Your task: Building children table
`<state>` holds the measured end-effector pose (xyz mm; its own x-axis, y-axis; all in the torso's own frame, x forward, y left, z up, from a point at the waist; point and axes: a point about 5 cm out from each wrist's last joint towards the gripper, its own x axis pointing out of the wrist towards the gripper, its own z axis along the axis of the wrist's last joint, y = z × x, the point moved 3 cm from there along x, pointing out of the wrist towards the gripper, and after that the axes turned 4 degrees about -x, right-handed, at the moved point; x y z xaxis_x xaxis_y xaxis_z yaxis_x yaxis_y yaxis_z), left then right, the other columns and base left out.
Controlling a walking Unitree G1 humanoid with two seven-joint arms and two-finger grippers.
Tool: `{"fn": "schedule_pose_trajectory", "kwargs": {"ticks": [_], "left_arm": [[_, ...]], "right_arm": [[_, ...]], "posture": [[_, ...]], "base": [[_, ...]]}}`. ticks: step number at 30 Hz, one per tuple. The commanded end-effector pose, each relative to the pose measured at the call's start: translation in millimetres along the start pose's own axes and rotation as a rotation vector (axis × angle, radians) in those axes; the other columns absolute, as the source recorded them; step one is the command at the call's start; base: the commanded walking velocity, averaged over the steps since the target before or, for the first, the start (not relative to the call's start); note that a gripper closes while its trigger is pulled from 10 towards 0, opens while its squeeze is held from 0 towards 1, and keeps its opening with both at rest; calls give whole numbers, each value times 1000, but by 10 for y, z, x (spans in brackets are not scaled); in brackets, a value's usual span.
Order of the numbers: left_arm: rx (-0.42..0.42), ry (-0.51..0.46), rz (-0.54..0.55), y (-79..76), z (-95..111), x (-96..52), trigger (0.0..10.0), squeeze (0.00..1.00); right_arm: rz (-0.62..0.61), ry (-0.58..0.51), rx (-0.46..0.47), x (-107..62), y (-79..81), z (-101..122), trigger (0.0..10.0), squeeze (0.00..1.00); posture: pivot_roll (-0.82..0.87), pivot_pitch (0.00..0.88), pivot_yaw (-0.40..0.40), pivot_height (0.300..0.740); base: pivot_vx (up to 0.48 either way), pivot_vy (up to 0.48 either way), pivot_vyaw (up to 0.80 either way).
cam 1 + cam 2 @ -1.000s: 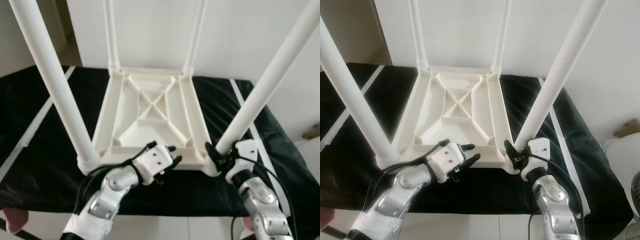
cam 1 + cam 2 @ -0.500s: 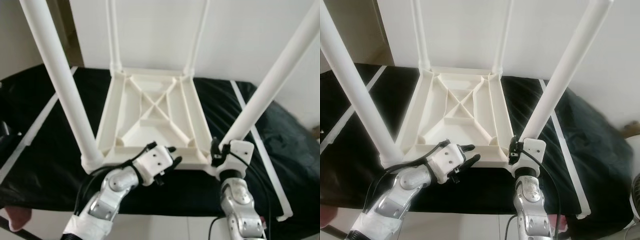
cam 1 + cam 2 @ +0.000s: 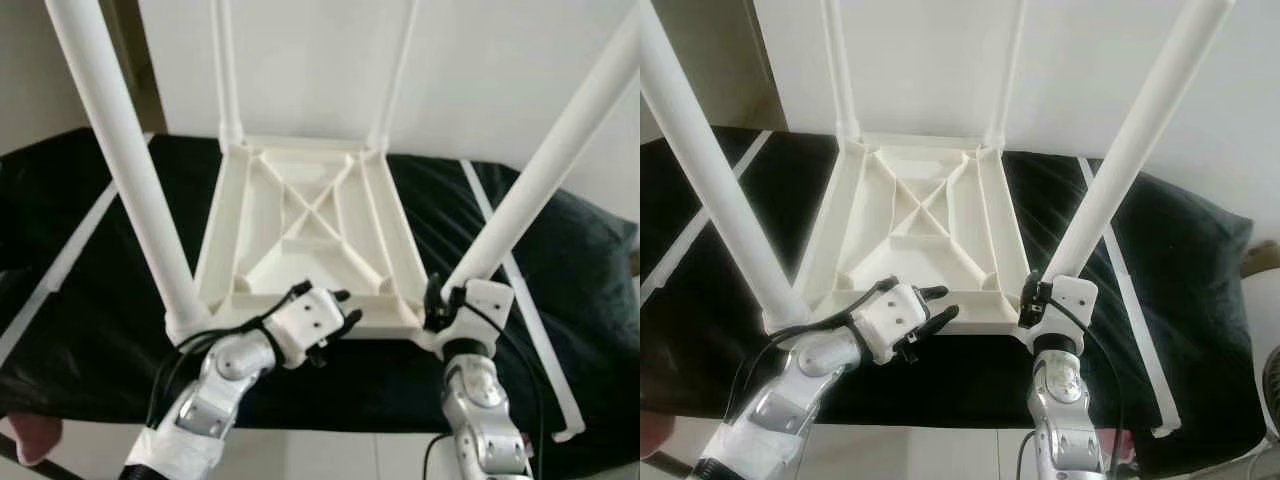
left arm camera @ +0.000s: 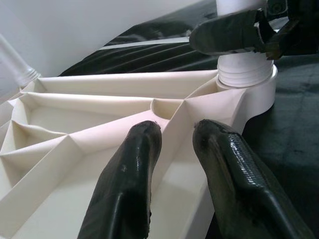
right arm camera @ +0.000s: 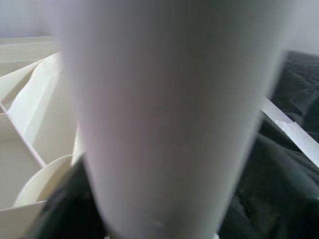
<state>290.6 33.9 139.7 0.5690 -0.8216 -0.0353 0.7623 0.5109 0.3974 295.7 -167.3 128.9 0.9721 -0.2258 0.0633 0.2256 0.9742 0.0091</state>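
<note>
— Where is the right pincer (image 3: 1040,298)?

— At the base of the near right leg (image 3: 1120,170), just above the socket at that corner of the upturned white children's table (image 3: 915,215). Its black fingers are closed around the leg; the right wrist view has the white tube pressed right up against the camera, blurred, with a dark finger (image 5: 65,209) beside it.

— And the left pincer (image 3: 335,312)?

— Above the table's near rim, between the two near legs. The left wrist view shows its two black fingers (image 4: 127,184) a little apart, holding nothing, both over the ribbed underside.

— How does the table lie?

— Top down, on a black sheet (image 3: 80,300) with white stripes that covers the surface. The underside faces up, with an X of ribs in the middle. All four legs stand in their corner sockets: the near left leg (image 3: 125,170), the near right one, and two thinner-looking far legs (image 3: 840,70) against the white wall (image 3: 930,60).

— Anything else?

— A loose white strip (image 3: 1140,330) lies on the sheet to the right of the table.
</note>
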Motion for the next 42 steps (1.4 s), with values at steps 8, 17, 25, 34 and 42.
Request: {"fn": "schedule_pose_trajectory", "kwargs": {"ticks": [8, 17, 25, 34, 42], "left_arm": [[-10, 6, 37, 9, -22, -24, 10000, 0], [-15, 16, 33, -15, -38, -56, 10000, 0], [-13, 19, 32, -20, -40, -63, 10000, 0], [-6, 19, 34, 8, -20, -71, 10000, 0], [-3, 18, 29, 8, -15, -64, 10000, 0]], "right_arm": [[152, -30, -47, -1, -102, 51, 10000, 1000], [415, -73, -54, 15, -33, 136, 10000, 0], [613, -74, -106, 105, -19, 120, 10000, 0], [726, -16, -124, 93, -13, -58, 0, 0], [725, -9, -112, 57, -8, -82, 7451, 0]], "posture": [[-107, 4, -53, 740], [-99, 15, -48, 740], [-89, 8, -42, 740], [-76, 0, -36, 740], [-86, 0, -31, 740]], "base": [[0, 0, 0], [0, 0, 0], [0, 0, 0], [0, 0, 0], [0, 0, 0]]}}
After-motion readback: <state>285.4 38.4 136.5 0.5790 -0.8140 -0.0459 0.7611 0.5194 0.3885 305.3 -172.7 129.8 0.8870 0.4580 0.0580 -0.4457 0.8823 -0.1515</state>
